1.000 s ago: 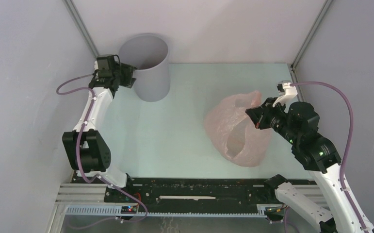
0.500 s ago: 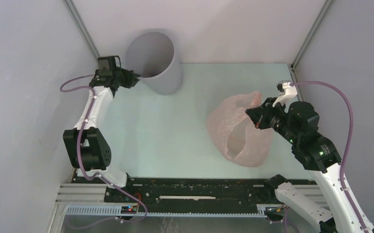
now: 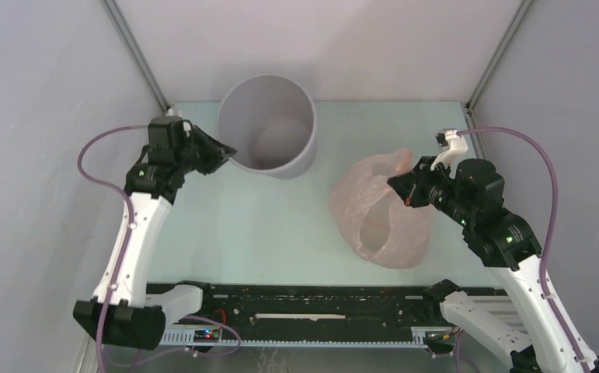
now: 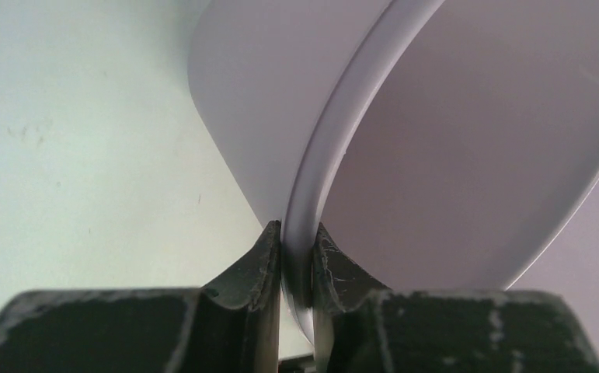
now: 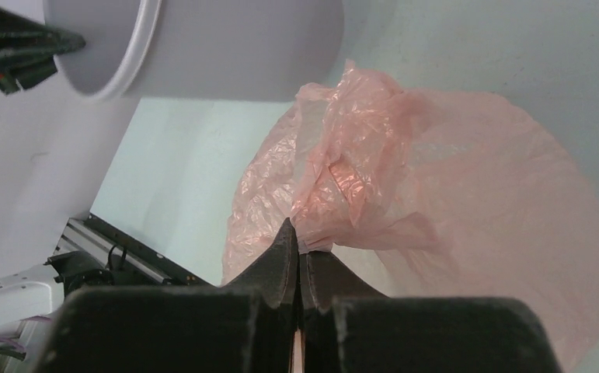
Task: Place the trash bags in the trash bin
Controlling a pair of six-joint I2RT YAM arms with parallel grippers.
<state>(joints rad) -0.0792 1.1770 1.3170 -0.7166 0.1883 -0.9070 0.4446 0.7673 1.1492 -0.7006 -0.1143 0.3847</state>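
- Judging by the present layout, the task is assessed as incomplete: the trash bags (image 3: 374,206), seen as one pale-pink film bag, are found wholly outside the trash bin (image 3: 269,109), and nothing pink is seen inside it.
- Both grasps are judged to be in place. The carrying of the bag to the bin's mouth and its release inside are judged outstanding.
- The left gripper (image 4: 296,233) is observed almost closed, pinched on the bin's rim with one finger inside the wall and one outside.
- The bin is recorded as tilted, its open mouth turned toward the overhead camera, at the far centre-left of the table (image 3: 265,225). Whether its base touches the surface cannot be told.
- The right gripper (image 5: 300,249) is observed closed to a hairline on a bunched fold of film at the bag's upper edge. Whether that fold is a handle loop cannot be determined.
- The bag is located on the right of the table, its slack body spread below and beside the right gripper.
- Bag and bin are recorded as near but apart, with bare table between them.
- The bag's spread is judged wider than the bin's mouth, so gathering is expected to be needed at entry.
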